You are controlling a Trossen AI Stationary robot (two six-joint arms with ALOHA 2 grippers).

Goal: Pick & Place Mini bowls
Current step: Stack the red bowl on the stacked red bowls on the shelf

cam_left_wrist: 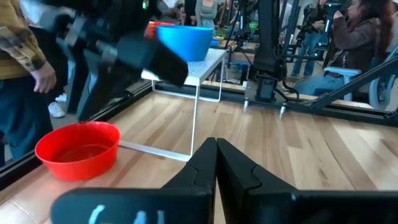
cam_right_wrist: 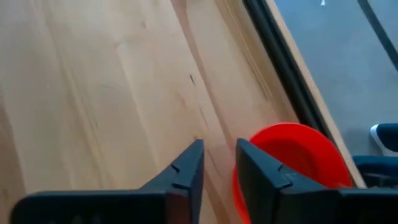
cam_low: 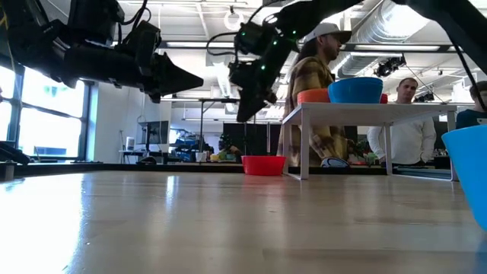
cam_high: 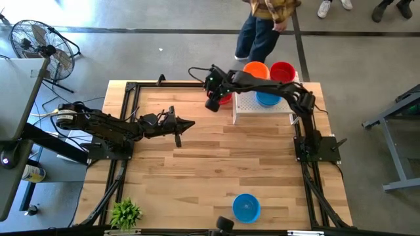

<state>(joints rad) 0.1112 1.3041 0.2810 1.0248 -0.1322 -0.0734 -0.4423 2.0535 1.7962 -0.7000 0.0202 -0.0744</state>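
Note:
A red mini bowl [cam_high: 225, 99] stands on its base on the table by the far edge, left of a white perforated stand [cam_high: 262, 108]. My right gripper [cam_right_wrist: 219, 165] hovers above and just left of this red bowl [cam_right_wrist: 292, 155], fingers open, nothing between them; the low view shows it well clear of the bowl [cam_low: 263, 164]. An orange bowl [cam_high: 256, 69], a red bowl [cam_high: 283, 71] and a blue bowl [cam_high: 267, 99] sit on the stand. Another blue bowl [cam_high: 246, 207] sits at the near edge. My left gripper [cam_high: 190, 124] waits shut above the table's left half.
The white stand [cam_low: 380, 106] rises on thin legs at the far right. A small green plant [cam_high: 125, 213] sits at the near left corner. A person [cam_high: 262, 26] stands just beyond the far edge, and others show in the room behind. Bare wood lies across the table's middle.

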